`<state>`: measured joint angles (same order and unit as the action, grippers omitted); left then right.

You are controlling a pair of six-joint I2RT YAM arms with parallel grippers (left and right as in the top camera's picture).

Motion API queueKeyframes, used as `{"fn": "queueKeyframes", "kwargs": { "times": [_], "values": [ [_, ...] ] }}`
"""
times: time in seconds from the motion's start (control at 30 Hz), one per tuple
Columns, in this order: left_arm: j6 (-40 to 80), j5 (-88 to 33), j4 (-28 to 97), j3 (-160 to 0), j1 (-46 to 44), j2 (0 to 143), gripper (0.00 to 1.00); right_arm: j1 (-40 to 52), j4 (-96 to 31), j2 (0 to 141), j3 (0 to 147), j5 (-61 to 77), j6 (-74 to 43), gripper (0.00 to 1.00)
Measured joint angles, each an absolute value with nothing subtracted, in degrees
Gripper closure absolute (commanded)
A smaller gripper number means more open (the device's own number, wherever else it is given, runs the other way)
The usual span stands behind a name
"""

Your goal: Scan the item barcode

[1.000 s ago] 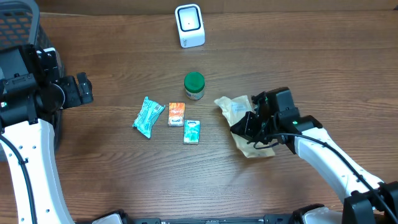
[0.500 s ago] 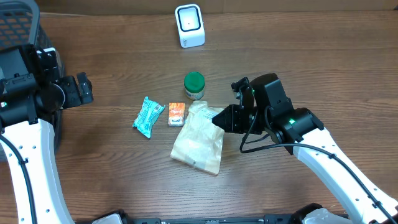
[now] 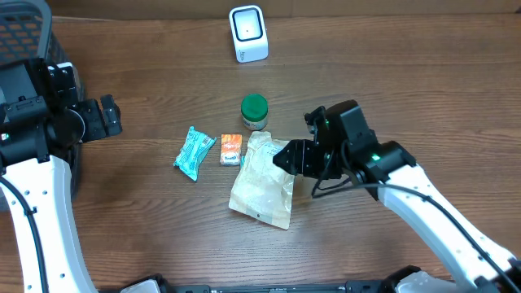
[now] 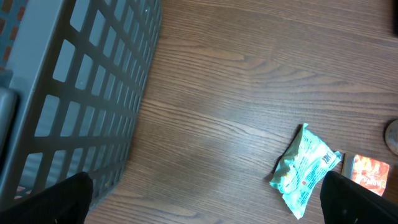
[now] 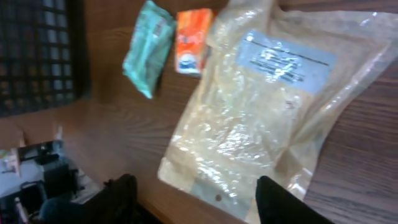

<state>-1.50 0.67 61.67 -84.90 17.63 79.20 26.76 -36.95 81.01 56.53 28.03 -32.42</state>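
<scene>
wood table, everything laid out on it. grey mesh basket at the far left edge, partly behind the left arm.

left arm stands by the basket. the left gripper points across the table toward the small goods, well apart from them. its fingers are spread wide and hold nothing.

right arm reaches in from the lower right. the right gripper is at the pouch's right edge. in the wrist view its two dark fingers stand apart, on either side of the pouch's near end. they are parted and not pinching it.

pouch: tan, crinkled, see-through plastic. it lies flat near the table's middle, below the jar and just right of the box. it is well apart from the scanner.

scanner: white, upright, at the top edge, alone.

jar: green lid, upright, just above the pouch's top corner.

packet: teal, tilted, left of the box, close beside it.

box: small, orange, between packet and pouch. whether it touches the pouch cannot be told.

label: pale, on the pouch's upper face. its print is too blurred to read, and no barcode can be made out.
</scene>
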Motion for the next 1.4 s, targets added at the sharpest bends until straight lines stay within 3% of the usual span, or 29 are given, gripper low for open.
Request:
{"fn": "queueKeyframes", "kwargs": {
  "times": [0.27,0.6,0.83,1.4],
  "values": [
    [-1.50,0.67,61.67,-84.90,17.63,79.20,0.00,26.52,-36.64,90.28,55.79,25.69,-34.65,0.34],
    [-1.50,0.69,61.67,-84.90,17.63,79.20,0.00,25.15,-35.92,91.46,55.48,21.26,-34.70,0.36],
    [-1.50,0.69,61.67,-84.90,17.63,79.20,0.00,25.15,-30.20,91.46,50.52,21.65,-34.57,0.41],
    [-1.50,0.69,61.67,-84.90,17.63,79.20,0.00,25.12,-8.10,97.69,42.26,30.30,-34.48,0.38]
  ]
}}
